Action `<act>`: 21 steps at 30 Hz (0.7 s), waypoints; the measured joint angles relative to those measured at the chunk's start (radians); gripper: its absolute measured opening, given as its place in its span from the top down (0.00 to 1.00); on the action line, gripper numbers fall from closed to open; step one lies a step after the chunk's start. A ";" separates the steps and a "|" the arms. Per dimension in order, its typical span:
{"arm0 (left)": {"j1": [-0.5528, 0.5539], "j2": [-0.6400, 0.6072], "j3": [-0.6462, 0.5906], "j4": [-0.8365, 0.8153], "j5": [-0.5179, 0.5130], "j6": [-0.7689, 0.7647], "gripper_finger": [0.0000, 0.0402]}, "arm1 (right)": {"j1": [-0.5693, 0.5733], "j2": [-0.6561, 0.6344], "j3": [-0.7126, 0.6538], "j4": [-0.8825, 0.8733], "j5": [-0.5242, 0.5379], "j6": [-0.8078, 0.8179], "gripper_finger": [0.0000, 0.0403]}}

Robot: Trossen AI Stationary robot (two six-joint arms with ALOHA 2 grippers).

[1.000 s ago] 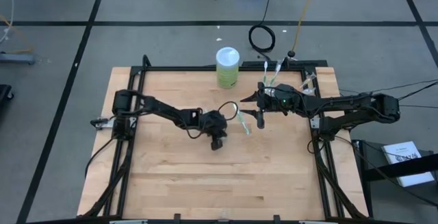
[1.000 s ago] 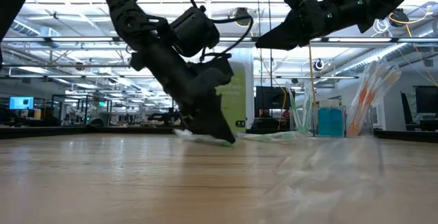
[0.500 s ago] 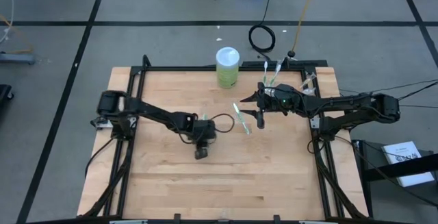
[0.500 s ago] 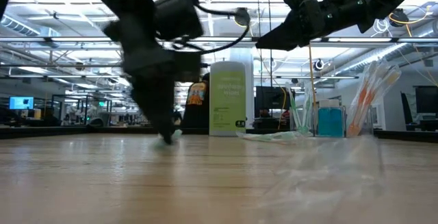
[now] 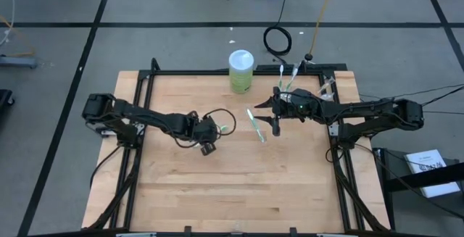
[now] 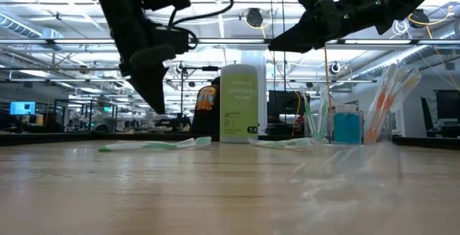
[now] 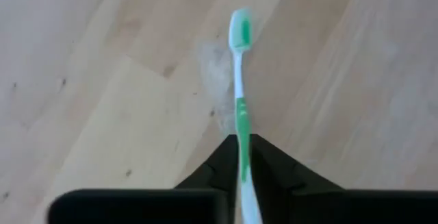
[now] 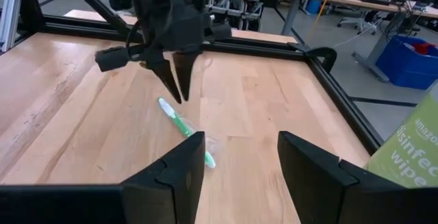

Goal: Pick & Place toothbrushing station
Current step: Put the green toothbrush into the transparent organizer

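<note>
Left of centre over the pale wooden surface [image 5: 217, 186]: left gripper [image 5: 208, 148], raised clear of the wood, pointing down. Fingers [image 8: 169, 80] narrow, only a slit between them, holding nothing. Directly beneath and just ahead of them, thin green-white toothbrush [image 7: 239, 90], lying flat on the boards, bristle end pointing away from the gripper, handle showing through the slit in the left wrist view. From table height, same brush [image 6: 154, 145] resting on the wood, apart from the fingertips above it.

Right of centre: right gripper [image 5: 266, 117], hanging high above the surface, reaching in from the right edge. Fingers [image 8: 174, 176] spread wide, empty.

Just beside the right gripper, second green-white toothbrush in a clear wrapper [image 5: 255, 125], lying on the wood, well apart from the first.

At the back right corner: small clear plastic cup [image 6: 392, 102] holding orange-white brushes upright, a teal item [image 6: 346, 127] beside it, more green-white brushes [image 5: 293, 73] standing near the frame.

At the back edge, near the middle: lime-green white-lidded cylinder [image 5: 241, 72], upright, apart from both grippers.
</note>
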 joint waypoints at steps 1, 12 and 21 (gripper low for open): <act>0.006 0.002 -0.005 0.006 -0.002 0.010 0.87 | 0.000 0.000 0.000 0.000 0.000 0.000 0.56; 0.081 0.092 -0.068 0.063 0.149 0.052 0.48 | 0.000 0.000 0.000 -0.006 -0.003 0.000 0.56; 0.087 0.124 -0.108 0.114 0.165 0.037 0.46 | 0.000 0.000 0.000 -0.005 -0.002 -0.002 0.56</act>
